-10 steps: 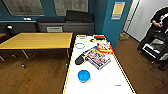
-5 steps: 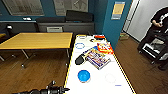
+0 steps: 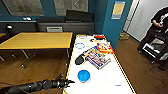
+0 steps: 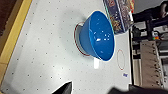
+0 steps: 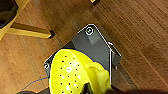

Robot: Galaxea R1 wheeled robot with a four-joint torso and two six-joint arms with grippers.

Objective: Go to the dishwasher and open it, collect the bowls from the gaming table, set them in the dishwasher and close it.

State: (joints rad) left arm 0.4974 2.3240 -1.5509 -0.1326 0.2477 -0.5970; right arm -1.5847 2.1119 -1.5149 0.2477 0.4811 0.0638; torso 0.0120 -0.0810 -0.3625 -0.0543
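Blue bowl point(image 3: 83, 75) sits upright on the gaming table's white surface point(image 3: 100, 82), near its yellow rim. Left gripper point(image 3: 67, 82) hovers just beside the bowl, jaws spread apart. Right gripper's jaws are clamped on the yellow-green bowl point(image 5: 75, 75) over the wooden floor point(image 5: 140, 30).

Wooden bench point(image 3: 37, 40) off to the left, bare-topped. Colourful game boxes point(image 3: 98, 58) stacked mid-scene, red box point(image 3: 105, 47) just beyond, dark object point(image 3: 80, 59) by the stack's left side. Blue pillar point(image 3: 110, 22) with a poster point(image 3: 118, 10). Person point(image 3: 160, 22) far right beside a black cart point(image 3: 153, 50). Wood floor point(image 5: 140, 32) throughout.
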